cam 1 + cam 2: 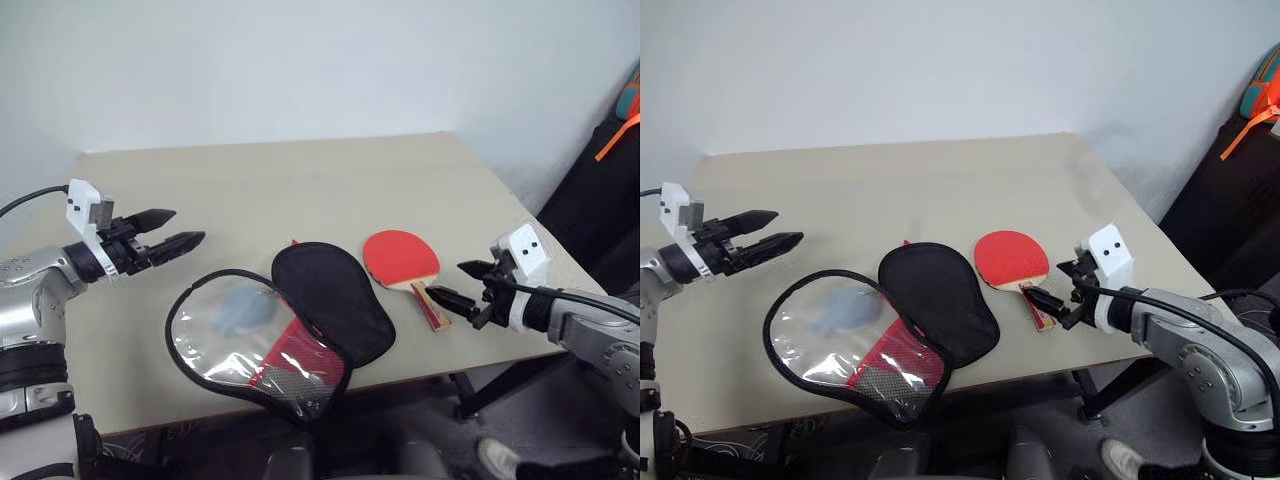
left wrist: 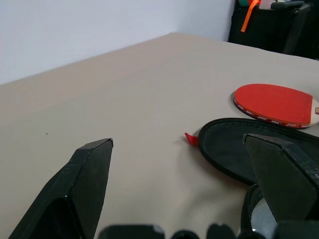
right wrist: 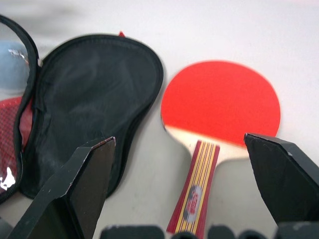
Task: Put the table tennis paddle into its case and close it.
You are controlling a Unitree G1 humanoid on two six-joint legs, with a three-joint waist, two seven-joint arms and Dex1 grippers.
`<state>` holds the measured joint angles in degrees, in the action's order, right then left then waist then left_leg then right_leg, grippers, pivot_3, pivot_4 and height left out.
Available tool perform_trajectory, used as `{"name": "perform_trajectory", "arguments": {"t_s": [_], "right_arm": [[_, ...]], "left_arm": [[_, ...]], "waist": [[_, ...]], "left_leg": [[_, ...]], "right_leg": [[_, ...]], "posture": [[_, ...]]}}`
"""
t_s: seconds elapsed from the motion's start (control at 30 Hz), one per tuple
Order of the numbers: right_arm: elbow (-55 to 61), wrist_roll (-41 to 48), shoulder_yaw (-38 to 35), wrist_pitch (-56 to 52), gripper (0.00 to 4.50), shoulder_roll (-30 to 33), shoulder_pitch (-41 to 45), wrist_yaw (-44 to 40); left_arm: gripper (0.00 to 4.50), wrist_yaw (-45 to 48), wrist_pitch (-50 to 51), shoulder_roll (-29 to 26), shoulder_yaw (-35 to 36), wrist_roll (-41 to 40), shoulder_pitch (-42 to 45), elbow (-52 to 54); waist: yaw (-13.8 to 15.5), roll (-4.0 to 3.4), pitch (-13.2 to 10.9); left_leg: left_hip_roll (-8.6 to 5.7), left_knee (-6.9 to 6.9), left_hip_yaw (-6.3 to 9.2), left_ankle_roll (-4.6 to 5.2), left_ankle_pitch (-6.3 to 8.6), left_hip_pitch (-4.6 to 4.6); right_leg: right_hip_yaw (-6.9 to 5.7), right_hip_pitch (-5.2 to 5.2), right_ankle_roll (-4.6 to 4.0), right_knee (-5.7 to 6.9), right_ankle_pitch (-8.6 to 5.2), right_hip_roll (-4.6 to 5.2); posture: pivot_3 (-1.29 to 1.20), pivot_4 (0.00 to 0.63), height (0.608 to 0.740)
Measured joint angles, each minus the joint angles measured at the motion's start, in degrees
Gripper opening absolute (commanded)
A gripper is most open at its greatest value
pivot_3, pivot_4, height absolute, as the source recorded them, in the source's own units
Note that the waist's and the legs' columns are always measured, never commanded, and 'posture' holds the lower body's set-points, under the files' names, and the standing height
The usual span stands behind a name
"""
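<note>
case [image 1: 300,330] unzipped flat on table [image 1: 300,180], paddle [image 1: 402,258] beside it, right gripper [image 1: 462,283] spread wide at handle, left gripper [image 1: 168,230] wide, both empty

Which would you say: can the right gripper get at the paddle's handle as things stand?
Probably yes. The right gripper is open just beyond the end of the handle, nothing lies between them, and the case sits off to the paddle's other side.
</note>
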<state>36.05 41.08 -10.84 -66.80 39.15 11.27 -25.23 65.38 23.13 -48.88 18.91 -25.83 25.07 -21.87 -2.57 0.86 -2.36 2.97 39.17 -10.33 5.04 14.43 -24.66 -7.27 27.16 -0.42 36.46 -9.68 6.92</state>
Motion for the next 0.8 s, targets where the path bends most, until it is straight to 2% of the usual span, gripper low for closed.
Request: {"name": "perform_trajectory", "arguments": {"t_s": [0.43,0.8], "right_arm": [[-0.8,1.7,0.7,-3.3,4.5,0.0,2.8,1.4],[-5.0,0.5,3.1,-2.0,4.5,0.2,4.5,0.6]], "left_arm": [[4.46,-1.8,3.5,0.5,0.8,-2.3,-6.4,7.1],[4.46,-3.6,4.4,0.5,1.4,-4.4,-6.9,10.8]], "waist": [[0.0,-0.01,0.0],[0.0,-0.04,0.0]], "left_leg": [[0.02,-0.01,0.0,0.0,0.0,0.01],[0.02,-0.05,-0.02,-0.01,0.0,0.01]], "right_leg": [[0.0,0.01,0.0,-0.01,0.0,-0.02],[0.0,0.02,0.0,-0.02,0.0,-0.04]], "posture": [[0.0,0.0,0.715],[0.0,0.0,0.715]]}}
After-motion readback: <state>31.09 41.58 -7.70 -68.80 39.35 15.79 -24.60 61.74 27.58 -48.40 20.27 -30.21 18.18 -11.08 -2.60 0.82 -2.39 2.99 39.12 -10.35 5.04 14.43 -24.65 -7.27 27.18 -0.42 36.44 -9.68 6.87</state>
